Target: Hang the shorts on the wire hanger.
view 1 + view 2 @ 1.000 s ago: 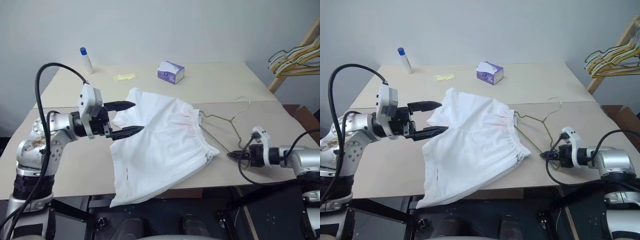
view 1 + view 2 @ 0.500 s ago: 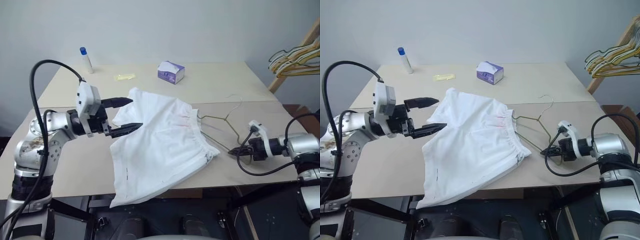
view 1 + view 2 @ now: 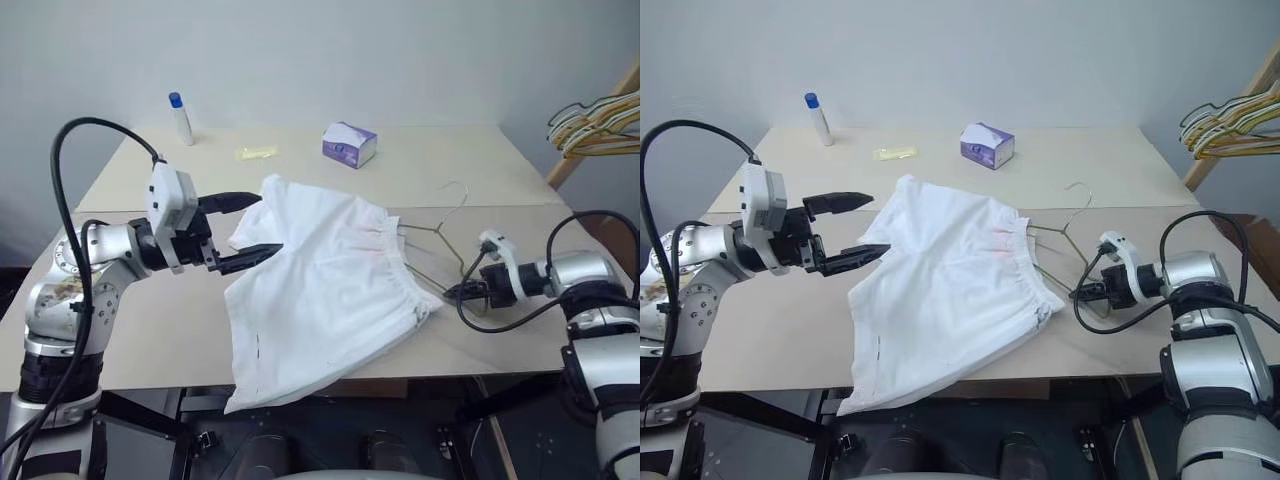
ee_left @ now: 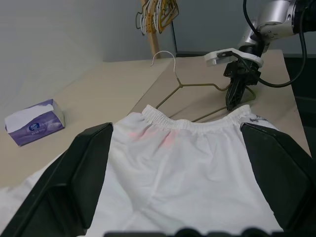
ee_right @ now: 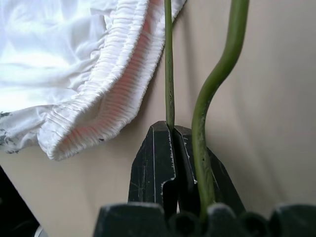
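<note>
- The hanger (image 3: 440, 228) is being pinched at its near bar by the right jaws (image 3: 1080, 292).
- The shorts (image 3: 325, 280) are lying unhung on the worktop (image 3: 440, 165).
- The left jaws (image 3: 250, 227) are being held released over their left edge.

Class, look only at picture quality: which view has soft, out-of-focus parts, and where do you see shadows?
Right wrist view: the thin olive wire hanger and the white cloth shorts go soft toward the far end, while the right gripper stays crisp. Left eye view: the shorts throw a soft shadow on the beige table; light is even.
</note>
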Controlling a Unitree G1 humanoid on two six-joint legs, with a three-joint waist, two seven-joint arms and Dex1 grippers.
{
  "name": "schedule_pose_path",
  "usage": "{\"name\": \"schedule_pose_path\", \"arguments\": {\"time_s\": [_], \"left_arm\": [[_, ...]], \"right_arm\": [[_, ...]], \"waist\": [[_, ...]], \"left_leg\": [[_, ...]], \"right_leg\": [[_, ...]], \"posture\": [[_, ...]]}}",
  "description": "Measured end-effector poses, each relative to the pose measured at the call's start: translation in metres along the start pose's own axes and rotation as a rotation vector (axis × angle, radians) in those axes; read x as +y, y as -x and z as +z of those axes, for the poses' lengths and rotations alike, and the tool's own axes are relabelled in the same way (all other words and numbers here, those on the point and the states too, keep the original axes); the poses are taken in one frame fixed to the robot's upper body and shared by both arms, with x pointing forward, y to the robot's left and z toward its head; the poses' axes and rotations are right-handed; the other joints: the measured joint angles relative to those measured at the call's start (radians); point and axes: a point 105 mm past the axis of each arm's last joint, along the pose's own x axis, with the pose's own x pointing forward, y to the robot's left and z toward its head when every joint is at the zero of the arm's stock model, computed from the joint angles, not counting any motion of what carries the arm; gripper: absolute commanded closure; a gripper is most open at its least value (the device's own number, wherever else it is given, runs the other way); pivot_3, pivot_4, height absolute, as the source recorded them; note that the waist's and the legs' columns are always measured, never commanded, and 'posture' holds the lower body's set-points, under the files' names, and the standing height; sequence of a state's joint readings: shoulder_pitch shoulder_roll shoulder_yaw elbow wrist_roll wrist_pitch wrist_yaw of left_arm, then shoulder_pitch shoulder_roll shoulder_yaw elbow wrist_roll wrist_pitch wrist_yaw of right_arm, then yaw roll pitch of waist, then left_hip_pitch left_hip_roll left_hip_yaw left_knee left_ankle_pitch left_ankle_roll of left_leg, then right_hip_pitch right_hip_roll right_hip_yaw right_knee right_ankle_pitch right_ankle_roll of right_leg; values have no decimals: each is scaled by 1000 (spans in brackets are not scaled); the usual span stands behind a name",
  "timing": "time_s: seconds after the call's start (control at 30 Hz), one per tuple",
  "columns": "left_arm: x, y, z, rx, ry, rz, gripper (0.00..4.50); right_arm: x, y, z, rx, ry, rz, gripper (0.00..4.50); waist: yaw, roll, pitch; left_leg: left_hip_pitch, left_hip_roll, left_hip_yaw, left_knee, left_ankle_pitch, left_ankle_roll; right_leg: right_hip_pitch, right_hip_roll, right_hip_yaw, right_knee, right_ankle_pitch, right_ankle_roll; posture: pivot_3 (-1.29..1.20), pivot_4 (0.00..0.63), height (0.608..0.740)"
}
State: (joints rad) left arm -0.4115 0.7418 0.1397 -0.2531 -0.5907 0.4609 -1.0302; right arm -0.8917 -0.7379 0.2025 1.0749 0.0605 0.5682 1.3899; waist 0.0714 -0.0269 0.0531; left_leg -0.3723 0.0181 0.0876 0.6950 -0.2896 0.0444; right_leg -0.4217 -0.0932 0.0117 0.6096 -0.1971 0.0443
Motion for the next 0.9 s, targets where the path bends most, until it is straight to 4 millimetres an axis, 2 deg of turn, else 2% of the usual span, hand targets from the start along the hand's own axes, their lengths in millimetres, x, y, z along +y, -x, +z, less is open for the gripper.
{"name": "schedule_pose_path", "arguments": {"time_s": [0.13, 0.33, 0.6, 0.67, 0.77, 0.9], "left_arm": [[-2, 1, -3, 5, 6, -1, 28], [-3, 0, -3, 4, 5, -8, 28], [-1, -6, -3, 0, -13, -32, 28], [0, -7, -4, 6, -26, -39, 28], [9, -7, 1, 11, -85, -29, 28], [25, -5, 8, 23, -193, -22, 28]], "right_arm": [[-4, 3, 2, -40, -12, -27, 4500], [-8, 11, 20, -152, 51, -81, 4500], [7, 13, 41, -216, 375, -181, 4500], [19, 17, 55, -249, 510, -227, 4500], [48, 28, 73, -257, 776, -291, 4500], [84, 29, 80, -235, 1008, -292, 4500]], "waist": [[1, 0, 0], [-4, 0, 0], [-5, 1, 0], [-7, 1, 0], [-5, 1, -1], [-5, 1, -1]], "left_leg": [[0, 0, 0, 0, 0, 0], [0, 0, 0, 0, 0, 0], [-2, 0, 0, 0, 0, 0], [-2, 0, 0, 0, 0, -1], [-3, 0, 1, 0, 1, -1], [-3, 0, 5, 1, 1, -1]], "right_leg": [[0, 0, 0, 0, 0, 0], [0, 0, 0, 0, 0, 0], [-2, 0, 0, 1, 0, 0], [-3, 0, 0, 1, 0, 0], [-3, 0, -2, 0, 0, 0], [-2, 0, -3, 0, 0, 0]], "posture": [[208, 34, 740], [179, 26, 740], [158, 10, 740], [152, 7, 740], [145, 4, 740], [130, 0, 740]]}}
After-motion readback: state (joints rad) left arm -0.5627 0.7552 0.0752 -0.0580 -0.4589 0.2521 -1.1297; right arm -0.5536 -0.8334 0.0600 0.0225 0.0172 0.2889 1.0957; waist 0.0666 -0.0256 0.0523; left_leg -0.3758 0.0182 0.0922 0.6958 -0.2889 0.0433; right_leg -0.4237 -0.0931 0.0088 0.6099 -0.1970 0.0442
